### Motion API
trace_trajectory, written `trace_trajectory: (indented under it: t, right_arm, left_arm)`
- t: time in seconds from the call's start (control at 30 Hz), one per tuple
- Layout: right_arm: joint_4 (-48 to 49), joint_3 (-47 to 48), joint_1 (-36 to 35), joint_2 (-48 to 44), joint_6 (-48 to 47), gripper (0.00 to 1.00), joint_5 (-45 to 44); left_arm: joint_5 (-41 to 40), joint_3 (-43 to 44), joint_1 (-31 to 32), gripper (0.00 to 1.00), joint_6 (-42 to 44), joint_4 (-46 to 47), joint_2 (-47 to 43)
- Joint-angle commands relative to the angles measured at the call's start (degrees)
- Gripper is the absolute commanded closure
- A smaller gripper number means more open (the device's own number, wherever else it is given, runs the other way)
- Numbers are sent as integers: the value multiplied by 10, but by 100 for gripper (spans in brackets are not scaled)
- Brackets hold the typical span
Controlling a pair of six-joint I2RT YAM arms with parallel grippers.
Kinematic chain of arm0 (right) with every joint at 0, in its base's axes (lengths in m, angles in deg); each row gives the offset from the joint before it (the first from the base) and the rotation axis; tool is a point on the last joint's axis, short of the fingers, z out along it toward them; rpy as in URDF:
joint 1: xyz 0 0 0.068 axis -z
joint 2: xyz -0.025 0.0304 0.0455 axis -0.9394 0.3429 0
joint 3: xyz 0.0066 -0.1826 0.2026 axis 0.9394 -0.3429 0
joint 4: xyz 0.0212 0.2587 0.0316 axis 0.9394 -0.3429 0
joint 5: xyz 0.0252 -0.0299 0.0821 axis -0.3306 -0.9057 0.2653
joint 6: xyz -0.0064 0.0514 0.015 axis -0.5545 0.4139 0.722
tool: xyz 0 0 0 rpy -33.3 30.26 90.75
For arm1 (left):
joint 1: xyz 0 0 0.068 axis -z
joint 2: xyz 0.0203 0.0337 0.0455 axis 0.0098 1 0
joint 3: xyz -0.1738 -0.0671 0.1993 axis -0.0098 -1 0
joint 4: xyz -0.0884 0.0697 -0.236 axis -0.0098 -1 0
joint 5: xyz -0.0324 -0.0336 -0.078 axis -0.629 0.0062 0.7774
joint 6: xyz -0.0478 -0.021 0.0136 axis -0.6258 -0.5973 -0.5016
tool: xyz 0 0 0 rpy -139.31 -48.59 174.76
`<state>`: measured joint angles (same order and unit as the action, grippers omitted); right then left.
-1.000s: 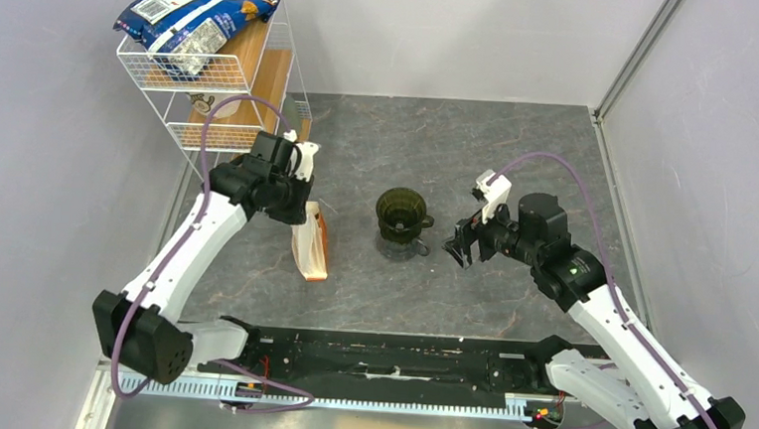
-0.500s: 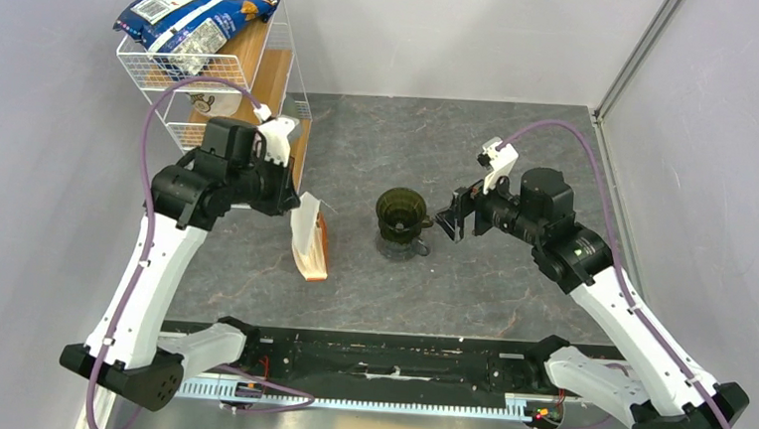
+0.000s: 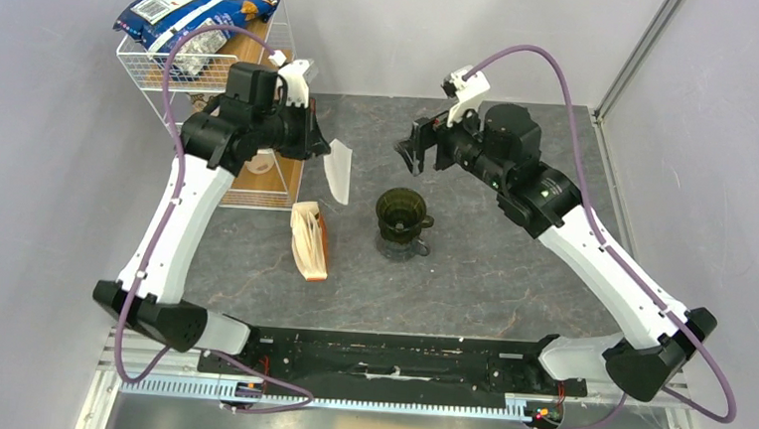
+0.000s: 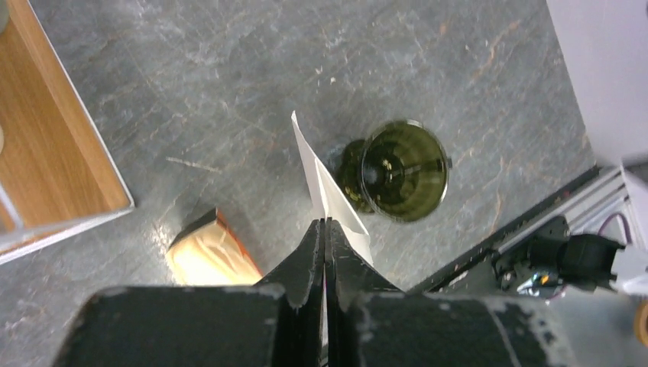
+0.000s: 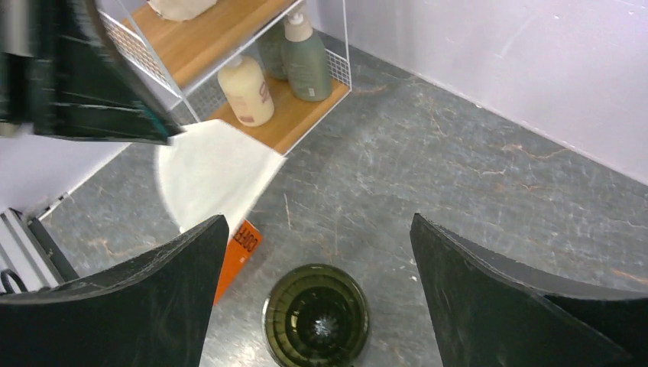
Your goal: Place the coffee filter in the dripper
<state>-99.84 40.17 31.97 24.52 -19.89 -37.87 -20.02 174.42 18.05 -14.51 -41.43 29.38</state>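
Observation:
The dark olive-green dripper (image 3: 399, 216) stands upright mid-table; it also shows in the left wrist view (image 4: 403, 170) and the right wrist view (image 5: 317, 316). My left gripper (image 3: 318, 146) is shut on the white coffee filter (image 3: 337, 170) and holds it in the air, up and left of the dripper. The filter hangs edge-on in the left wrist view (image 4: 325, 186) and shows fan-shaped in the right wrist view (image 5: 210, 172). My right gripper (image 3: 412, 155) is open and empty, raised above and behind the dripper.
The tan, orange-edged packet of filters (image 3: 309, 240) lies left of the dripper. A white wire shelf (image 3: 220, 70) with a blue bag (image 3: 191, 14) on top and bottles (image 5: 248, 88) stands at the back left. Grey walls enclose the table.
My left gripper has lifted the filter out of the packet and carried it up and right. My right arm has risen and swung back-left, behind the dripper.

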Motion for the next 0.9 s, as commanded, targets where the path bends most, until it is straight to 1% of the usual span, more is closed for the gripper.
trace_trajectory:
  t: [0.0,0.07,0.13,0.2,0.3,0.47,0.53,0.63,0.77,0.87]
  right_arm:
    - [12,34,-47,18,33,3,-83]
    - [29,24,-88,19,10,3,-114]
    - [67,5,-127,22,-30,3,-155]
    - [78,10,-145,36,-54,3,-181]
    - [77,29,-159,69,-84,3,-202]
    - [109,32,-177,111,-107,3,-215]
    - [115,38,-183,124,-116,3,-232]
    - [132,44,-184,139,-128,6,-264]
    - [138,50,-184,154,-143,10,-271]
    - [163,43,-183,162,-157,12,-287]
  left_arm:
    - [10,44,-12,98,-70,66,43]
    - [11,49,-16,98,-90,83,55]
    - [2,46,-16,98,-111,98,65]
    - [2,39,-16,98,-130,107,71]
    - [2,17,-18,98,-157,126,70]
    - [11,-4,-21,98,-194,149,67]
    - [15,-3,-22,98,-197,148,68]
    - [20,-3,-24,98,-195,148,66]
    - [32,-5,-29,98,-201,146,61]
    - [35,-7,-30,98,-198,145,58]
